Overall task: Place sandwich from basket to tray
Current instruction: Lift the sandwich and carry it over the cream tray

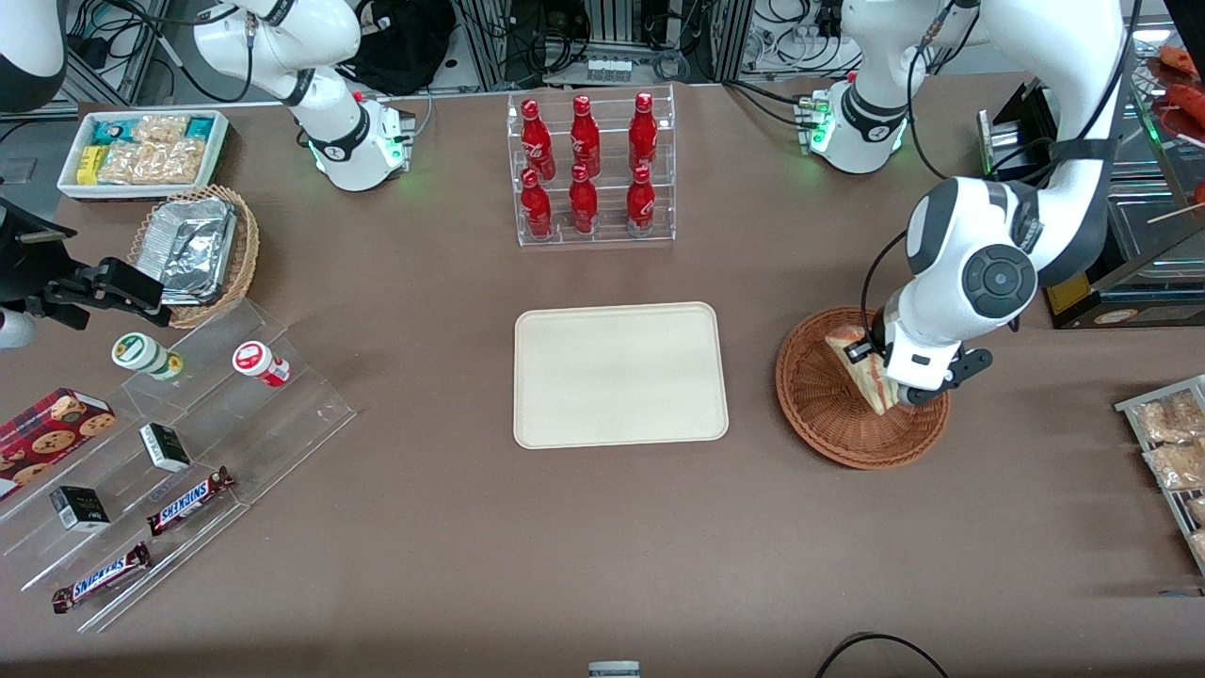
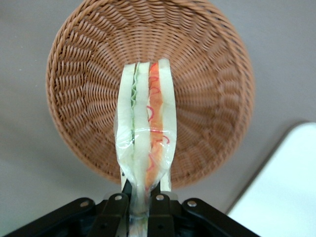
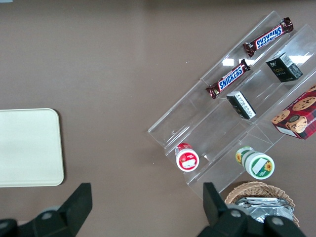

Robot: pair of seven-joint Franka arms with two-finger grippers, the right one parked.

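The left arm's gripper (image 1: 908, 394) hangs over the reddish-brown wicker basket (image 1: 828, 424), its two black fingers (image 2: 114, 210) closed on the narrow end of the sandwich (image 1: 866, 372). In the wrist view the sandwich (image 2: 145, 133) stands edge-on between the fingers, showing white bread slices with a green layer and an orange-red layer under clear wrap, and it appears lifted above the basket's (image 2: 207, 89) woven floor rather than lying on it. From the front, the wedge tilts across the basket's inside, partly covered by the arm's white wrist.

The cream-beige tray (image 1: 620, 374) lies flat on the brown table (image 1: 602, 537) just beside the basket, toward the parked arm's end, the two apart and not touching. A corner of the tray (image 2: 286, 192) shows in the wrist view.

Farther from the front camera than the tray, a clear rack holds six red bottles (image 1: 586, 169). Toward the parked arm's end sit a tan wicker basket with foil trays (image 1: 195, 247), a white bin of snack packets (image 1: 141, 151), and a clear stepped display carrying two Snickers bars (image 1: 188, 501), small dark boxes and a cookie box (image 1: 47, 428).
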